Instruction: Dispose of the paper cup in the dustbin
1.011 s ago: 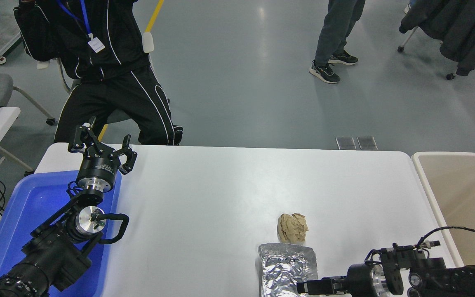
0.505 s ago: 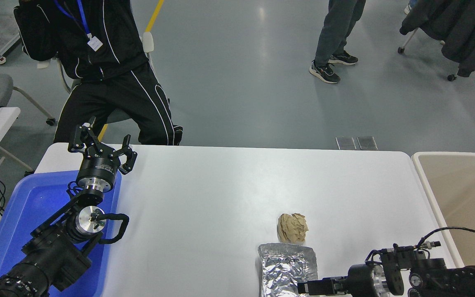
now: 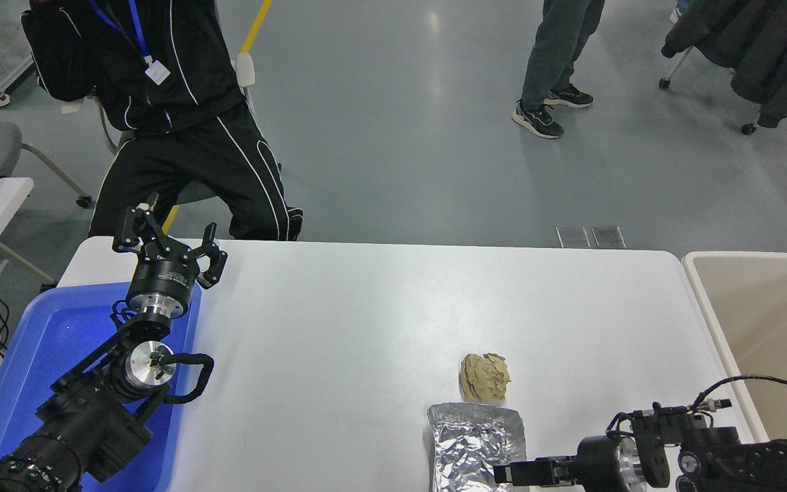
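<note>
White desk (image 3: pixel 380 307) is bearing the crumpled paper cup (image 3: pixel 484 377); right pincer (image 3: pixel 503 474), seemingly clenched empty, should be opening, approaching squarely.

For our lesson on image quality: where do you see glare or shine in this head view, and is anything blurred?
Head view: soft glare streaks on the grey floor; crinkled foil bag glints; white table evenly lit, with faint shadows; the brown crumpled paper stays sharp; no obvious blur.

Foil packet (image 3: pixel 475 444), blue tray (image 3: pixel 24 362) (table's left edge).
</note>
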{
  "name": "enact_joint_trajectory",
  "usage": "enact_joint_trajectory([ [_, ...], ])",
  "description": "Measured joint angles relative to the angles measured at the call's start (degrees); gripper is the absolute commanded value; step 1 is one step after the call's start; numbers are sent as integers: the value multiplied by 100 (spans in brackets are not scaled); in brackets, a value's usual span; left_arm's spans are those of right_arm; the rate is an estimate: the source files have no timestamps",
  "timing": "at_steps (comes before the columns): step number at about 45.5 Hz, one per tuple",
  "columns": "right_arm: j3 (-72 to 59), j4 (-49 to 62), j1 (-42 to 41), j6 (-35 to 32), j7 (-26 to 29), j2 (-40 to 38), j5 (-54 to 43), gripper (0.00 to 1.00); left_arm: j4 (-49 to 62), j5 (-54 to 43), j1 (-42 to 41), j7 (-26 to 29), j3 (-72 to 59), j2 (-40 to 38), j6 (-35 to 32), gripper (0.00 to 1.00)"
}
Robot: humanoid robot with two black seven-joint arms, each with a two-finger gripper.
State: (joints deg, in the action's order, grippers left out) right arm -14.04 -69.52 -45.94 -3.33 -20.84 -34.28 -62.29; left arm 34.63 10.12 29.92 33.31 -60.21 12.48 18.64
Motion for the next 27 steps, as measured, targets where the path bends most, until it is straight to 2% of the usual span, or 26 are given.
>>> enact_joint_trajectory([
  [14, 985, 64, -250, -150, -7, -539, 770, 99, 0, 0, -3, 0, 0, 0, 0, 100],
  [27, 2303, 520, -240, -138, -8, -695, 1623, 99, 0, 0, -3, 0, 0, 0, 0, 100],
])
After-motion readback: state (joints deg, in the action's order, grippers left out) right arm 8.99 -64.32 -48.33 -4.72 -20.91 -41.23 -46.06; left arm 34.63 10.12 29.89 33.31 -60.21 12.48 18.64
